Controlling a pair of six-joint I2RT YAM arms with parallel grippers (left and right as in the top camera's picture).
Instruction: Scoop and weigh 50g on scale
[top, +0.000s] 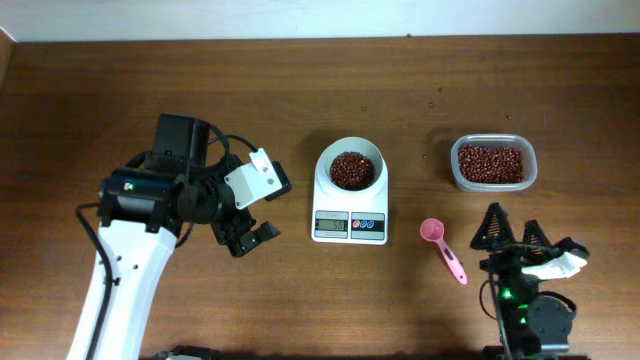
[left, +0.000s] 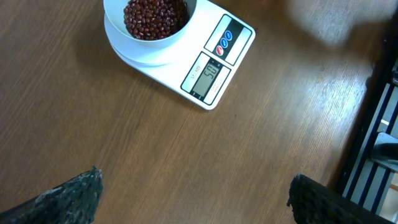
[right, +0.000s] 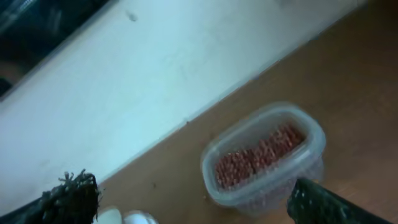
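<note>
Digits apparently "50", faint, on the grey display (left: 206, 76) of the scale (left: 186, 59)

Dark brown wood-grain counter (top: 300, 90), even indoor light, faint glare. White wall (right: 155, 68) behind far edge. Dark slatted structure (left: 367, 143) beyond counter side, unclear what.

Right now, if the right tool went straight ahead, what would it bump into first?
Probably the white wall: it lies ahead of the open right tool, which would pass above the tub. Depth is unclear.
</note>
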